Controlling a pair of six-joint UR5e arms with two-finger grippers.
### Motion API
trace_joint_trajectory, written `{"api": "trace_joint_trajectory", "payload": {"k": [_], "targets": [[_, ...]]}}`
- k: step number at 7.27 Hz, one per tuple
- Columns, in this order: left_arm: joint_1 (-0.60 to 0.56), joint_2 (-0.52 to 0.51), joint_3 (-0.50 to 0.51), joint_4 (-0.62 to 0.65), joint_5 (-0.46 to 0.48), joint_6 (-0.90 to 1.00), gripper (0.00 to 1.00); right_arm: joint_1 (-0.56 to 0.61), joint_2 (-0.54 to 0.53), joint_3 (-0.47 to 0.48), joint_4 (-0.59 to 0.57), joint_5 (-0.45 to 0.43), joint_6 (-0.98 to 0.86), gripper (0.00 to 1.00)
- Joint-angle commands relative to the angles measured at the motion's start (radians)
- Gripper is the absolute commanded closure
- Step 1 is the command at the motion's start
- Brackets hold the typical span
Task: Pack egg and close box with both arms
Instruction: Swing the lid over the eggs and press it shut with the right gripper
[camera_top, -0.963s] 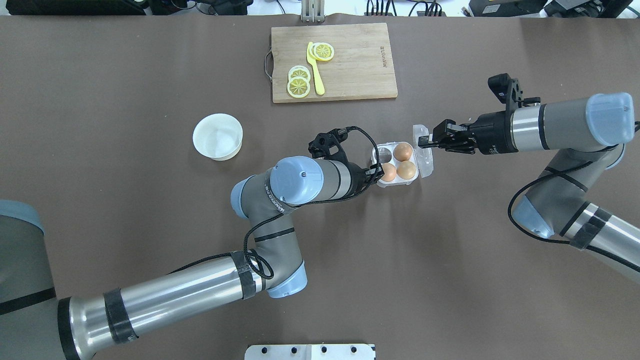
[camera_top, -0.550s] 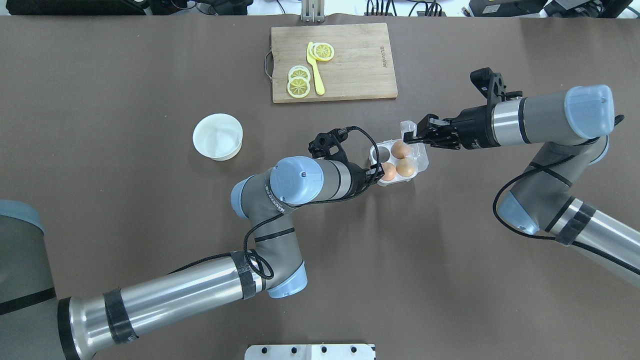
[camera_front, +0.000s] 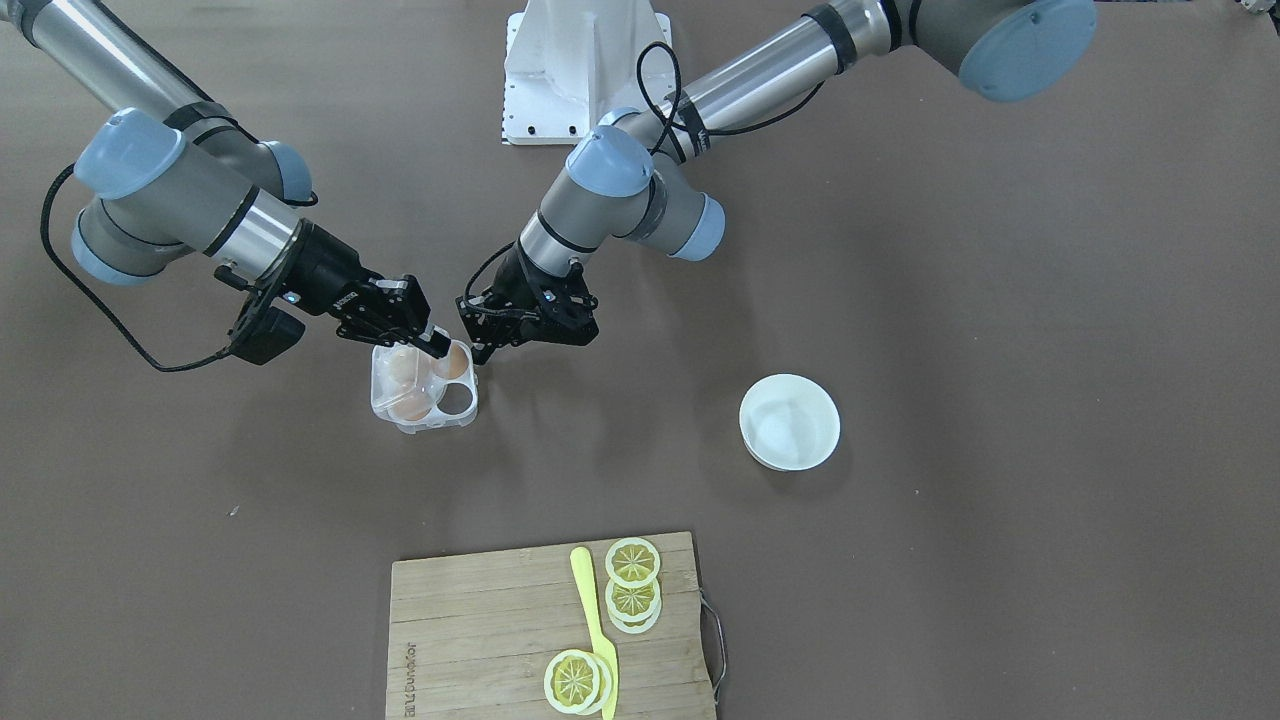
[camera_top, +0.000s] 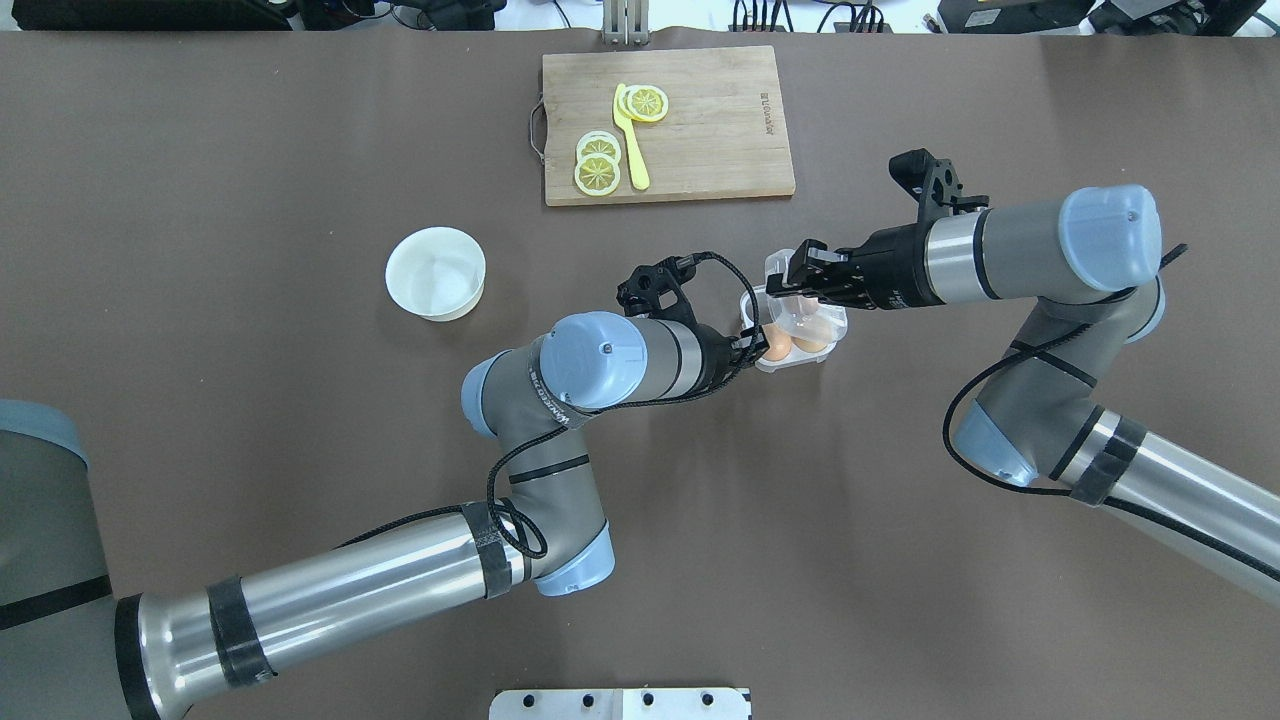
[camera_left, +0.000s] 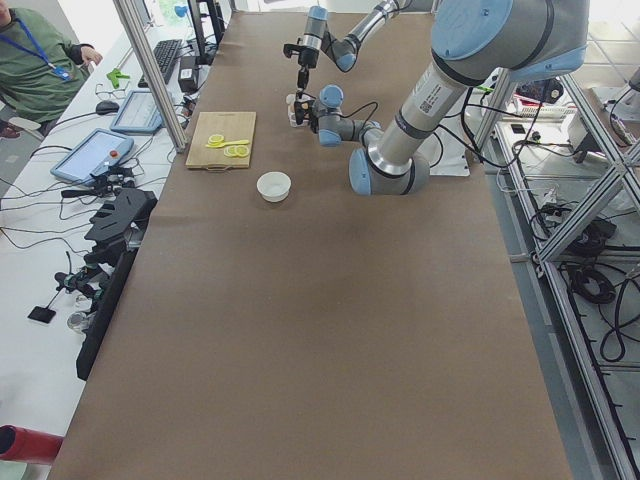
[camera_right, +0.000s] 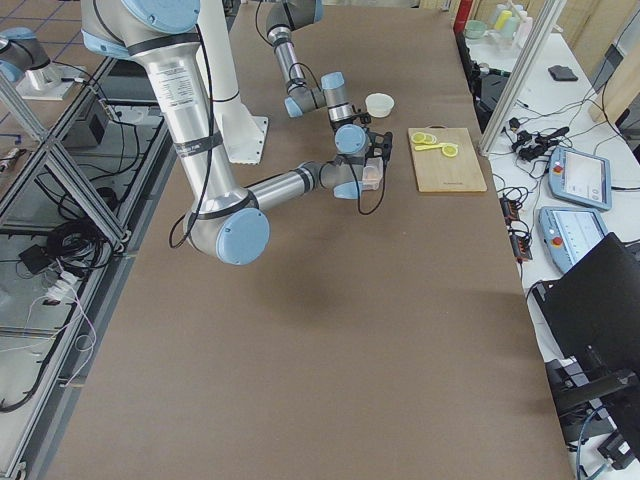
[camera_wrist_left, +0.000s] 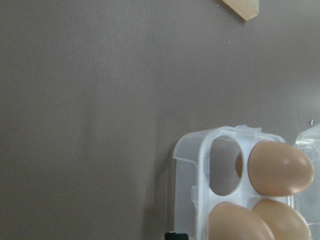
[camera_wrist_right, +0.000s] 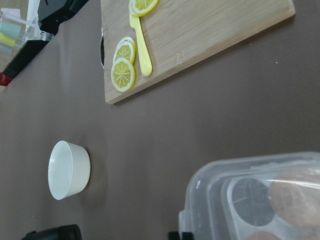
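While lid (camera_top: 792, 306) tilts half-closed over box (camera_top: 790, 363) holding three eggs (camera_top: 778, 345), right gripper (camera_top: 790, 283) clamps lid edge; left gripper (camera_top: 748, 345) touches box at 9 o'clock, closure unclear.

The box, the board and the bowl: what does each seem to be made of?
Box: clear glossy plastic; eggs show through it. Board: matte wood, with visible grain strips. Bowl: smooth white, ceramic or plastic; cannot tell.
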Motion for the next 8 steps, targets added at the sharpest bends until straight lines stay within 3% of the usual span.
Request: {"api": "trace_joint_trajectory", "payload": {"k": [1, 2, 3, 7, 8], "targets": [[0.001, 0.001, -0.001, 0.000, 0.000, 0.000, 1.00, -0.039, 0.016, -0.003, -0.030, -0.051, 0.000, 0.80], [0.000, 0.000, -0.001, 0.000, 0.000, 0.000, 1.00, -0.055, 0.016, -0.003, -0.030, -0.080, 0.000, 0.33], [0.000, 0.000, -0.002, 0.000, 0.000, 0.000, 1.00, -0.056, 0.016, -0.001, -0.030, -0.082, 0.002, 0.04], [0.000, 0.000, -0.005, 0.000, 0.000, -0.002, 1.00, -0.046, 0.014, 0.017, -0.031, -0.072, 0.000, 0.02], [-0.003, 0.001, -0.019, 0.000, -0.002, -0.002, 1.00, -0.038, 0.014, 0.048, -0.078, -0.071, 0.000, 0.02]]}}
